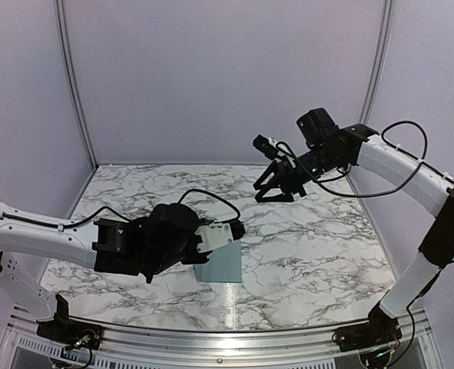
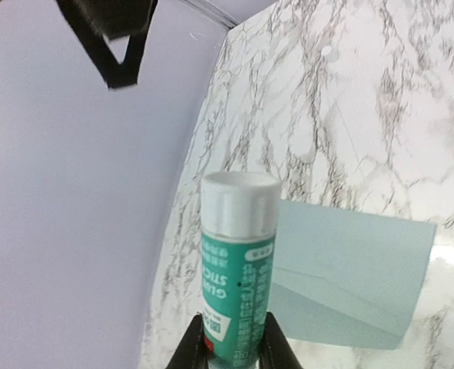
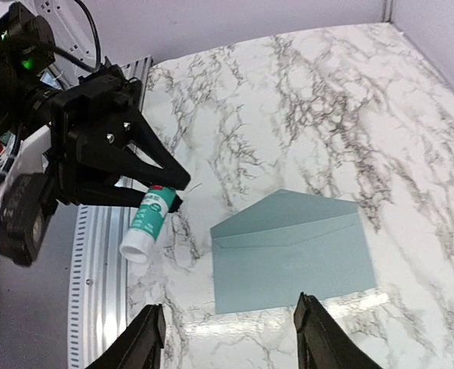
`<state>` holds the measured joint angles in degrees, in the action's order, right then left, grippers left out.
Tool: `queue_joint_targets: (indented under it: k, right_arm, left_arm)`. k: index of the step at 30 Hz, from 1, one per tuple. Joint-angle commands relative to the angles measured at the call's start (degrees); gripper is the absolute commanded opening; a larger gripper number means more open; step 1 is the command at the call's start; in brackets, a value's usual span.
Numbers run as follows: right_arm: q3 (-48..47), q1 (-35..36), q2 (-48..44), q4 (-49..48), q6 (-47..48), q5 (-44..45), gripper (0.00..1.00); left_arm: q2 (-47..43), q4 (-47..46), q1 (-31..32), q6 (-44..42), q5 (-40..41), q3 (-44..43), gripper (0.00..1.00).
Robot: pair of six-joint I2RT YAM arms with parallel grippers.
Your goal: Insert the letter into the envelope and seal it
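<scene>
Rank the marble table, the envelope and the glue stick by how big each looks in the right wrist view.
1. marble table: fills most of the view.
2. envelope: lying flat on it.
3. glue stick: clearly smallest, even though one end is hidden in the left claw.

1. White marble-patterned table [image 1: 311, 231] with grey veins fills the middle of the top view.
2. A blue-grey envelope [image 1: 220, 265] lies flat on it, lower centre of frame.
</scene>
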<state>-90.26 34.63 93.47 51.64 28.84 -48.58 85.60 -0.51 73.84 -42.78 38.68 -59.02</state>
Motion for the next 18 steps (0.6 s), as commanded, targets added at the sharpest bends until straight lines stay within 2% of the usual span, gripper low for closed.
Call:
queue_joint_targets:
  k: [1,7,9,13,18]
  right_arm:
    - [-1.91,-1.92,-4.36,4.28,7.16,0.39,0.53]
    - [3.55,-1.25,-8.74,6.22,17.2,1.34,0.5]
    - [5.72,1.5,-10.06,5.68,18.96,1.9,0.5]
    - [8.63,9.41,-9.53,3.52,18.32,7.74,0.5]
    - [6.54,12.23,-6.12,3.19,16.54,7.36,0.49]
  left_arm:
    - [-4.72,-5.67,-2.29,24.3,-14.89,3.9,0.04]
    - [-8.41,-15.81,-4.32,37.71,-27.79,11.82,0.04]
    - [-9.15,-18.61,-4.77,40.43,-31.26,13.84,0.04]
    - [-9.66,-23.2,-5.38,45.13,-35.61,16.67,0.04]
    - [-9.77,-23.88,-5.38,46.1,-37.5,17.58,0.04]
